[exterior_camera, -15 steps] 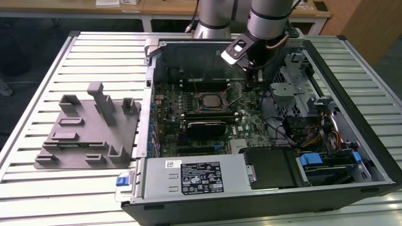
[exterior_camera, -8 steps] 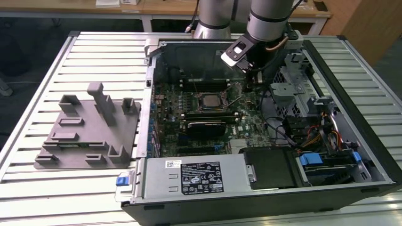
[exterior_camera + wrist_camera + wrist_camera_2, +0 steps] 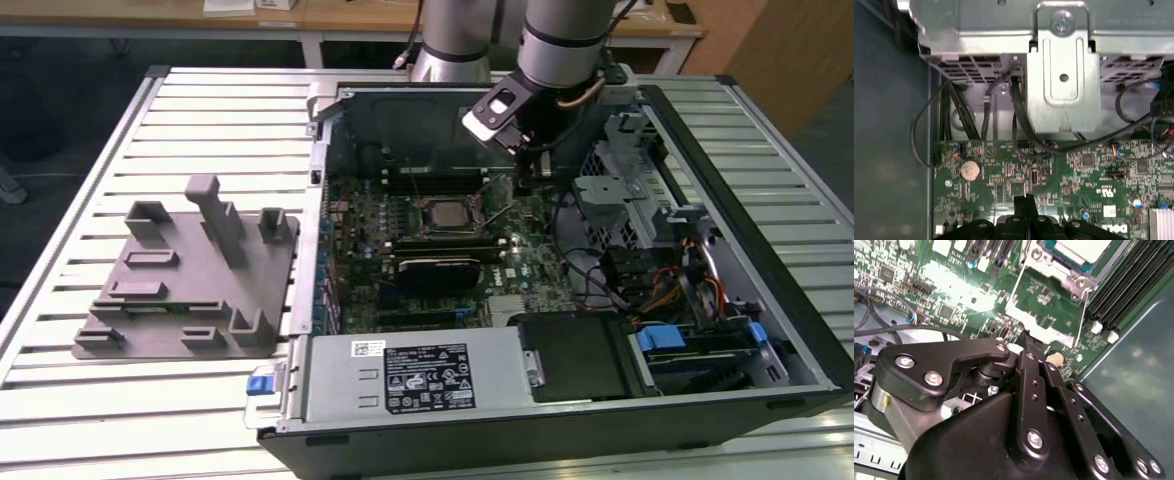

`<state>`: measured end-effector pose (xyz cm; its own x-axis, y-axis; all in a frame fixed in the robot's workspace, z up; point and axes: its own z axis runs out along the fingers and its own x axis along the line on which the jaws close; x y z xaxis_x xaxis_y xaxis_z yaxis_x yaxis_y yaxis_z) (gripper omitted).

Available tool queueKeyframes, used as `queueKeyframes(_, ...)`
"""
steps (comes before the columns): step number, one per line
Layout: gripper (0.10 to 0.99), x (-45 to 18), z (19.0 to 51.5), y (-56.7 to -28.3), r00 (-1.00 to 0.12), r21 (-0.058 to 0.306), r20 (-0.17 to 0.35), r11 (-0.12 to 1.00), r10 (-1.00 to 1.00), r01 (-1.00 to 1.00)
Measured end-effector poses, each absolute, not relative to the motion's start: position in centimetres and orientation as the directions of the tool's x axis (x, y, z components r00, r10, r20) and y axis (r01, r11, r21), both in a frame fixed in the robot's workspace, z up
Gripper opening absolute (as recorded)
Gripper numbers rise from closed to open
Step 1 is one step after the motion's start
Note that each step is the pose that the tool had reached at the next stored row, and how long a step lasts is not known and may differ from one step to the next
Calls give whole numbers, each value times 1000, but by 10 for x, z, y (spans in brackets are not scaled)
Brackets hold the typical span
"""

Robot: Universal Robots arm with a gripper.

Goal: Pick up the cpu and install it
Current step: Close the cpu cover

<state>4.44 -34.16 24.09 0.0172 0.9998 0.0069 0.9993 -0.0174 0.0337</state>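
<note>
My gripper [image 3: 1026, 200] is pinched shut, the two black fingers pressed together along a thin seam with nothing held between them. In both wrist views the tips point down at the green motherboard [image 3: 1094, 175], but I cannot tell whether they touch it. Near them sits a round coin cell [image 3: 969, 170], and in the second wrist view the same cell [image 3: 1055, 358] lies just beside my gripper [image 3: 1025, 340].

Past the cell, black cables [image 3: 1019, 125] loop across the board's edge and run up under a folded metal bracket [image 3: 1063, 85] that is screwed to the drive cage. The blue-grey case wall [image 3: 889, 125] stands close on one side.

The cpu [image 3: 1081, 247] is away from me, lying flat in its socket with its pale top plate up. The socket's metal frame [image 3: 1054, 270] and a thin wire lever [image 3: 1084, 310] lie between my tips and it. Black memory slots [image 3: 1126, 295] run alongside the socket.

In the exterior view my gripper [image 3: 531, 183] hangs inside the open computer case [image 3: 747, 150], to the exterior view's right of the cpu [image 3: 447, 213]. A bundle of coloured wires [image 3: 681, 290] crowds the case's right, and a labelled power supply [image 3: 427, 375] fills its front edge. Well apart, on the slatted table [image 3: 80, 400] at the exterior view's left, stands a grey fixture plate [image 3: 187, 290] with upright posts.
</note>
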Motion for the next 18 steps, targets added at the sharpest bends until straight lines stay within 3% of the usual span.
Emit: queueKeyframes(18,106,-9,241,-342,19,38,7,-19,1000,999)
